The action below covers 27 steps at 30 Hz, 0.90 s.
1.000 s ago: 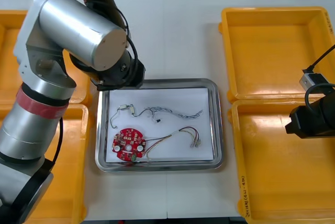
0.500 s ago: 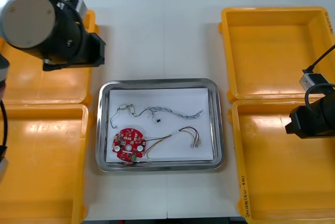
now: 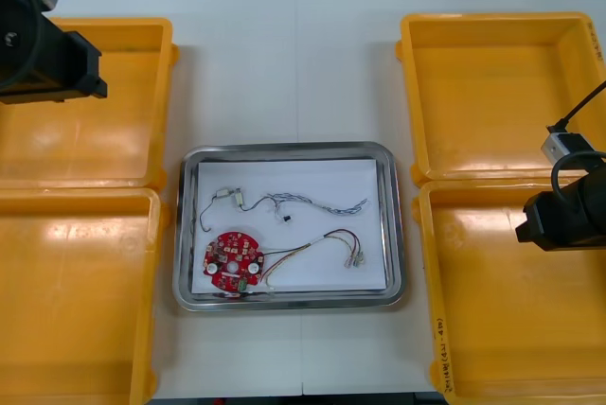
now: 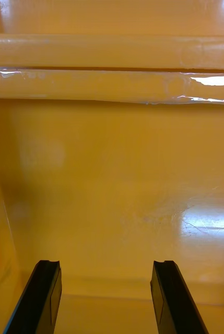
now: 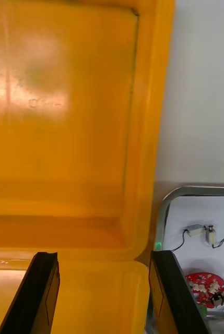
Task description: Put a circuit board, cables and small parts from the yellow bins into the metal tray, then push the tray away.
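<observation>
Operator: Left side first?

Spotter: Your left hand [image 5: 104, 255] hangs over the far left yellow bin [image 3: 123, 131], fingers spread with nothing between them, well beyond the ridge where that bin meets the near left bin [image 3: 85, 291]. Off one finger you've got a corner of the metal tray [image 3: 284, 149], just beside the bin rims.

Operator: And the tray?

Spotter: It sits mid-table, with a thin strip of table [image 3: 294, 64] along each side rim and a broad bare stretch beyond its far edge. Inside, on white: the round red circuit board [image 3: 233, 260] at the near left, the black cable [image 3: 210, 206] beyond it, the blue and white cable [image 3: 317, 202] across the middle, and the red and yellow cable [image 3: 317, 242] running right from the board. Your right hand [image 4: 106, 263] is released too, low over the near right bin [image 3: 492, 329], facing the rim ridge it shares with the far right bin [image 3: 492, 93].
</observation>
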Tool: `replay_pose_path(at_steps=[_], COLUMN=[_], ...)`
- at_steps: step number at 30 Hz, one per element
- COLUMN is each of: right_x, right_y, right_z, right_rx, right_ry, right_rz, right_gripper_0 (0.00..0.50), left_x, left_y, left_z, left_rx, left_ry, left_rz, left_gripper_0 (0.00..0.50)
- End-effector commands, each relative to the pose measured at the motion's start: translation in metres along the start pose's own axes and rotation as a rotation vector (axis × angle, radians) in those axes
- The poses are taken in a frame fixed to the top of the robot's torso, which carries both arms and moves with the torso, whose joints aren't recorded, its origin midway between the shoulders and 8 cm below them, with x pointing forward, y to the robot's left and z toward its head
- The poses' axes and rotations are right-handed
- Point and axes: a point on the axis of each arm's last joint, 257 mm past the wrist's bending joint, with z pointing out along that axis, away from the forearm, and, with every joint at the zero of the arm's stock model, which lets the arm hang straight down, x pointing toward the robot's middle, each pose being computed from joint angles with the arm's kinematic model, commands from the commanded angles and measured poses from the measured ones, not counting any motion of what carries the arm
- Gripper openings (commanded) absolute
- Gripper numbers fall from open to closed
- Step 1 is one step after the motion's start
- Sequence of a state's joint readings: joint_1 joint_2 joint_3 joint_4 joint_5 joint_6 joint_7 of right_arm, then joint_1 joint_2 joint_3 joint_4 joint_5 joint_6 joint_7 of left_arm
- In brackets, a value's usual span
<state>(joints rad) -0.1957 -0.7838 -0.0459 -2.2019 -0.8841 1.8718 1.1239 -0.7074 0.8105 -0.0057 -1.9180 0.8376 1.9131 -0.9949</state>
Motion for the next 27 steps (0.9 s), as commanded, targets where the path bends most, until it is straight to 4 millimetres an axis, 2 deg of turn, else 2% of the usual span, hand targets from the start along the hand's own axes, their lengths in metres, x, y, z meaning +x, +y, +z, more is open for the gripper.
replay_pose_path(at_steps=[1, 7, 14, 20, 27], right_x=[-0.001, 0.000, 0.000, -0.001, 0.000], right_y=[0.001, 0.002, 0.001, 0.000, 0.003], right_z=[-0.007, -0.007, -0.007, -0.007, -0.007], right_rx=[-0.011, -0.013, -0.011, -0.007, -0.015], right_ry=[-0.024, -0.020, -0.019, -0.021, -0.018], right_rz=[0.049, 0.048, 0.048, 0.050, 0.030], right_gripper_0=[0.500, 0.500, 0.500, 0.500, 0.500], left_x=[-0.002, 0.011, 0.036, 0.057, 0.084], left_y=[0.043, 0.074, 0.107, 0.123, 0.120], left_z=[-0.013, -0.013, -0.011, -0.010, -0.006], left_rx=[-0.063, -0.084, -0.103, -0.121, -0.126], left_ry=[0.006, 0.021, 0.036, 0.050, 0.079], left_rz=[-0.097, -0.065, -0.008, 0.033, 0.076], left_gripper_0=[0.500, 0.500, 0.500, 0.500, 0.500])
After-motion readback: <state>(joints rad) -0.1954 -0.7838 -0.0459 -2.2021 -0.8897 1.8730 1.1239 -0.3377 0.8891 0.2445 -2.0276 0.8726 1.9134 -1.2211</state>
